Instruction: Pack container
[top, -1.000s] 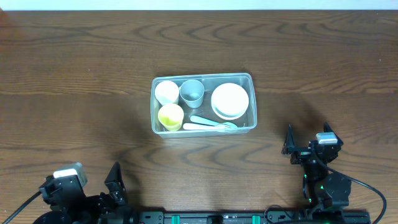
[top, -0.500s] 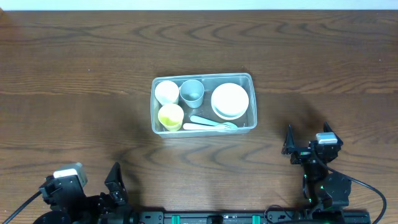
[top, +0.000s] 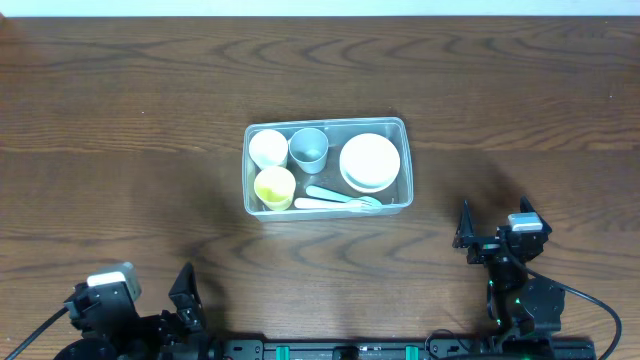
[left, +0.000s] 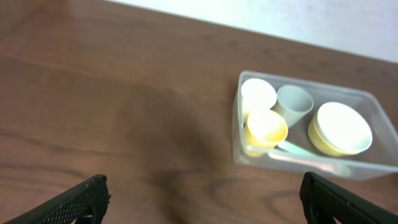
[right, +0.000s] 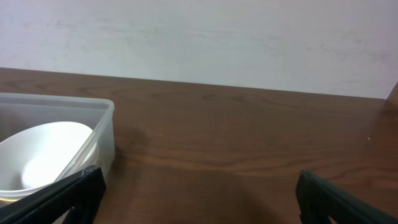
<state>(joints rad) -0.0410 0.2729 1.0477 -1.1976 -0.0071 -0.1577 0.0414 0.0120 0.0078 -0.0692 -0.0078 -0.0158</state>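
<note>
Packing is looking finished: the container is sitting on the desk, well ahead of both sets of jaws, with its load already inside. From the left jaws it is lying ahead and off to the right. From the right jaws it is lying ahead and off to the left, with only 1 corner showing in the right wrist view.

3 cups are crowding the end on the left jaws' side: a white cup, a grey cup and a yellow cup. A white bowl is filling the other end; in the left wrist view it is seeming to nest in a yellow one. Pale spoons are lying along the wall facing the jaws.

Both the left jaws and the right jaws are standing spread wide and gripping nothing, well apart from the container.

Over the last second almost nothing is changing. Both arms are keeping their pose, and nothing in the container is shifting. I am reading this as both arms settling into rest with no item left to load. No lid is showing, so I cannot tell whether a closing step is still waiting.
</note>
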